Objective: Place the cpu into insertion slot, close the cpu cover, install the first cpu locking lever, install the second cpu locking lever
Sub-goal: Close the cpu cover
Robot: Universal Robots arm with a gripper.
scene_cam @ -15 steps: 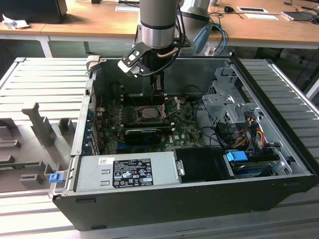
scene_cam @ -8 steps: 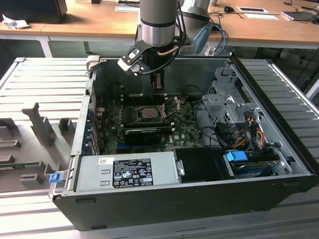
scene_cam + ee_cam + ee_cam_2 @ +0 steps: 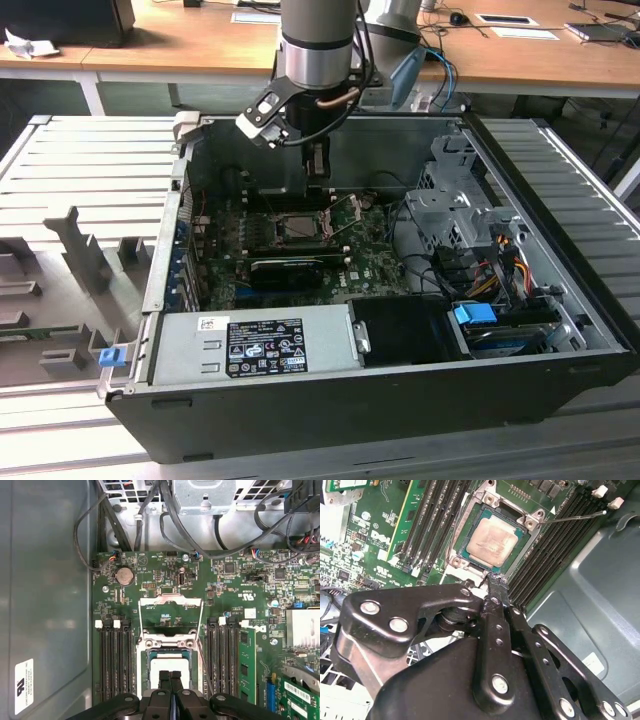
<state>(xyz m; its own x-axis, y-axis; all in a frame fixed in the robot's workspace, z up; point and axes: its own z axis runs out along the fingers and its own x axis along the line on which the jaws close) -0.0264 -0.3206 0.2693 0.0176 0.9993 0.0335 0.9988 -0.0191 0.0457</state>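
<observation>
Gripper (image 3: pixel 170 674) fingers pressed together, holding nothing, hover just above the chip (image 3: pixel 490 542), which already sits in the socket (image 3: pixel 143 665) — the cover (image 3: pixel 170 600) lies tipped back open, so closing it seems the step in hand, calling for a steady push on its frame

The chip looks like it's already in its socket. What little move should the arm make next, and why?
Probably nudge the shut tool toward the cpu cover to tip it down: the cpu sits in the insertion slot, cover open.
</observation>
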